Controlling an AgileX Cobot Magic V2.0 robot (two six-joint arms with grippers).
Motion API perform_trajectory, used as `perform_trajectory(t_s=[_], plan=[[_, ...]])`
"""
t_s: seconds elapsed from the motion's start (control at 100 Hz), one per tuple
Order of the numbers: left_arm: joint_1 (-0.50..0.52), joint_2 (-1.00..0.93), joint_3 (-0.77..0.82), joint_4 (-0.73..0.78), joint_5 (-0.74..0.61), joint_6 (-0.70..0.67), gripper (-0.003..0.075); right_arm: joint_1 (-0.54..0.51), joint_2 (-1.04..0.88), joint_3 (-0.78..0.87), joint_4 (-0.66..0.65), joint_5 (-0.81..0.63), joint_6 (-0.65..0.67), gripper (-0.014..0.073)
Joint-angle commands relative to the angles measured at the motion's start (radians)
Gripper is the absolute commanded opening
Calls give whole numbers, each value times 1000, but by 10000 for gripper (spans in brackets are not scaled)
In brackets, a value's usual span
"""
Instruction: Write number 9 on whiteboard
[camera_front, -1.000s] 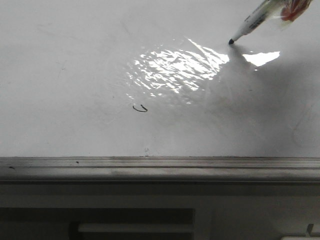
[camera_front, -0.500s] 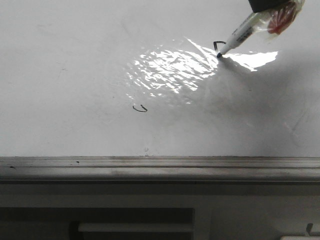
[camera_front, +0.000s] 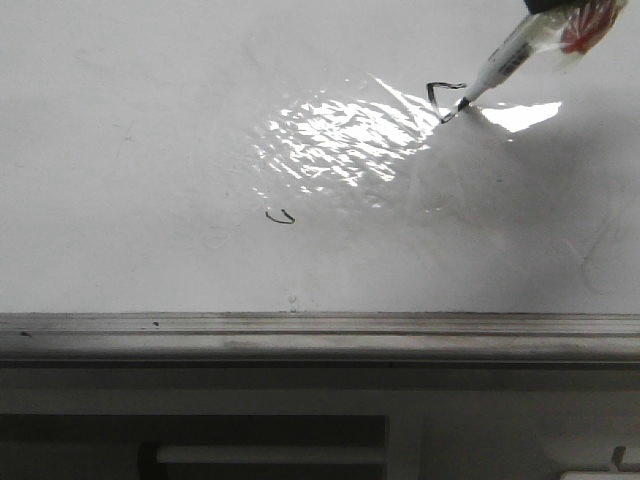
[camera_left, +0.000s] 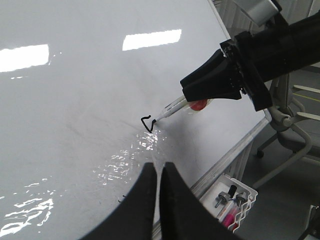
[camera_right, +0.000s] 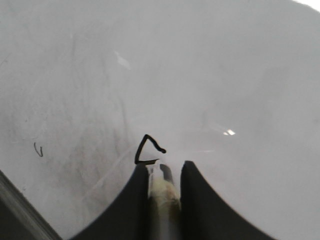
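right gripper: your black two-fingered right gripper (camera_right: 162, 182) is clamped on the white-barrelled marker pen (camera_front: 505, 62), a finger on each side of the barrel.
marker tip: it sits on the board at the lower right corner of the fresh stroke; keep the press light and even so the line does not skip.
number 9: the thin black angular loop of the number 9 (camera_front: 444, 97) lies at the right edge of the glare patch, drawn as a small triangle-like hook and, by my reading, not fully closed; no tail shows yet.
next stroke: judged from the loop, you should close it where the tip rests, then pull one long, nearly straight line toward the grey edge strip without lifting.
whiteboard: the large glossy white whiteboard (camera_front: 140, 130) has wrinkly film under the glare, so the tip may catch there; go slowly.
small black squiggle (camera_front: 280, 216): it lies well apart, nearer the board's edge; steer the tail clear of it.
left gripper: your dark-fingered left gripper (camera_left: 159, 172) hovers with its fingers pressed together, empty, off the stroke.
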Motion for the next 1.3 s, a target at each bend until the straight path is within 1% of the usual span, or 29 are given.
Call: perform_trajectory(t_s=[0.0,0.17,0.34,0.53,0.62,0.8,0.88,1.12,1.29], plan=[[1,7,-25,-20,-25,-6,-20,-26,5,-36,-114,19,14,-41],[1,7,-25,-20,-25,-6,-20,-26,5,-36,-113,-17,19,-41],[1,7,-25,-20,-25,-6,-20,-26,5,-36,-106,43,23,-41],[1,7,-25,-20,-25,-6,-20,-24,5,-9,19,179,23,-41],[1,7,-25,-20,-25,-6,-20,7,5,41,59,203,23,-41],[1,7,-25,-20,-23,-6,-20,114,5,147,100,182,32,-41],[1,7,-25,-20,-23,-6,-20,136,5,166,100,163,52,-41],[1,7,-25,-20,-19,-6,-20,136,5,156,92,119,53,-41],[1,7,-25,-20,-6,-6,-20,162,-48,48,92,119,40,-41]])
